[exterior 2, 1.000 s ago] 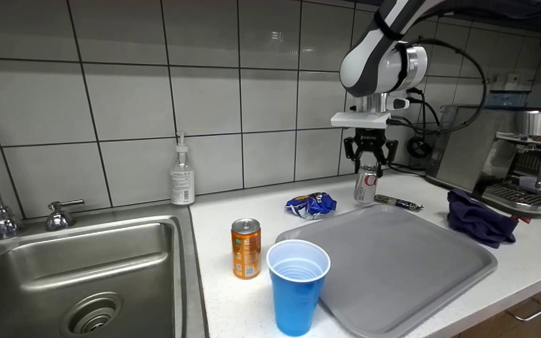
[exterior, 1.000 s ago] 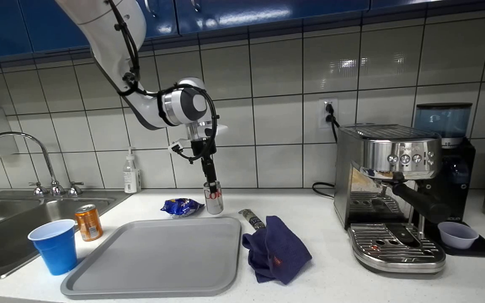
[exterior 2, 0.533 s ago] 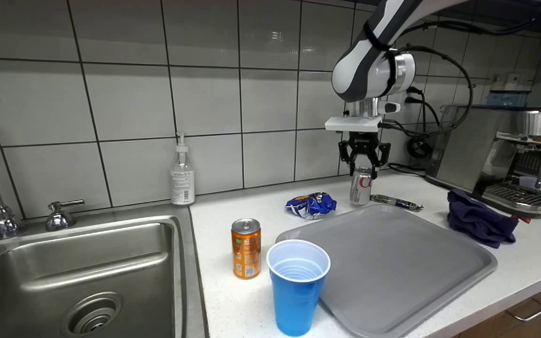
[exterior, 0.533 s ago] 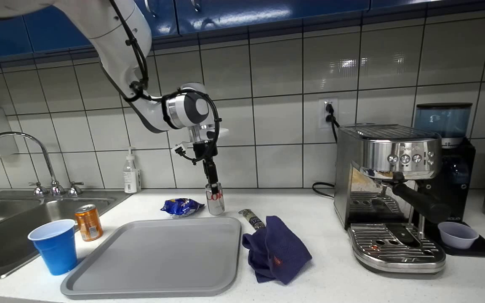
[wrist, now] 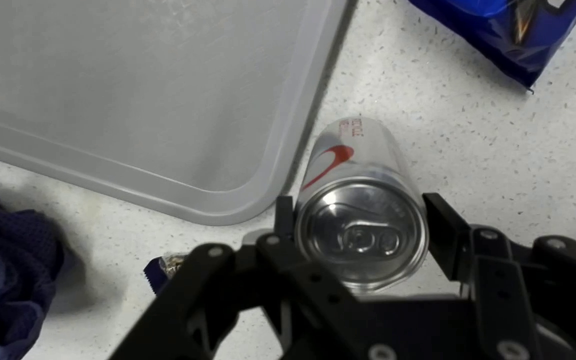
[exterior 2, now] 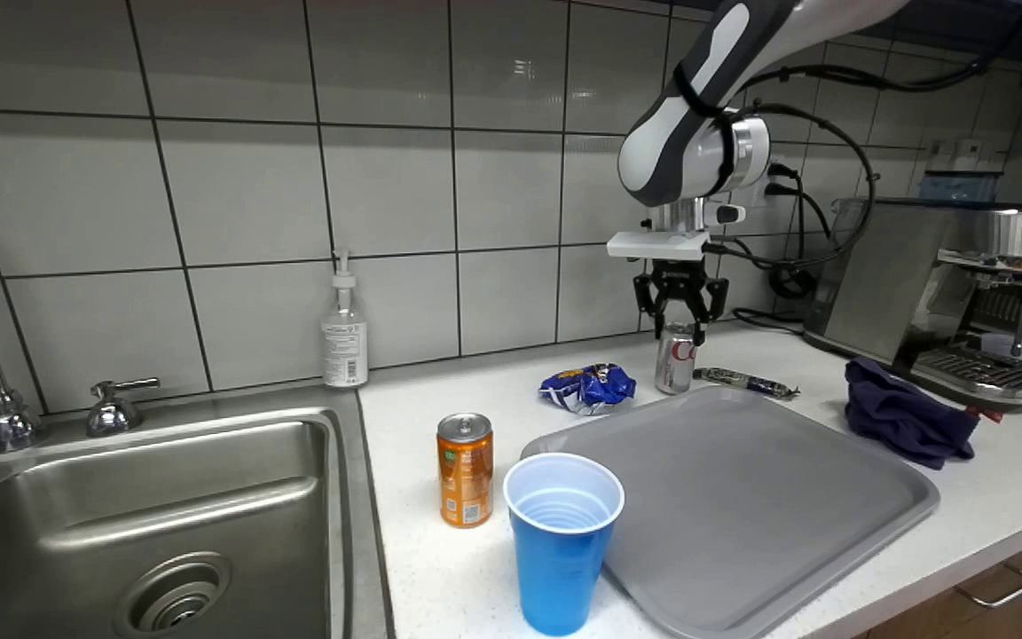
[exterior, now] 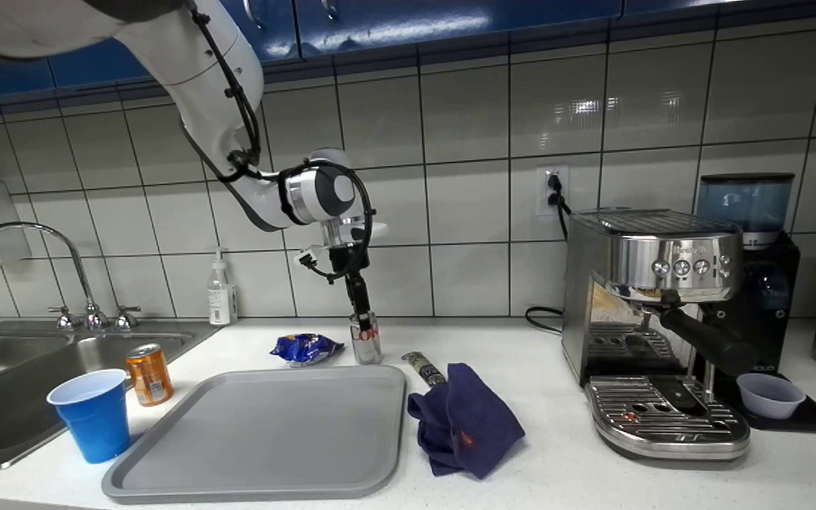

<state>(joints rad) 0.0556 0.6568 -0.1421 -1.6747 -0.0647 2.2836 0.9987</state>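
Silver, glossy and printed in red, the tab-topped can (wrist: 360,200) is pinched in the hand (wrist: 359,217).

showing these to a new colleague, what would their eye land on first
Probably the white robot arm, angled down from the upper part of both exterior views, its black hand closed on a silver can by a corner of the grey tray. Next, likely the bright blue cup and the orange can, standing between that tray and the sink. The shiny espresso machine, at the right of both, may follow.
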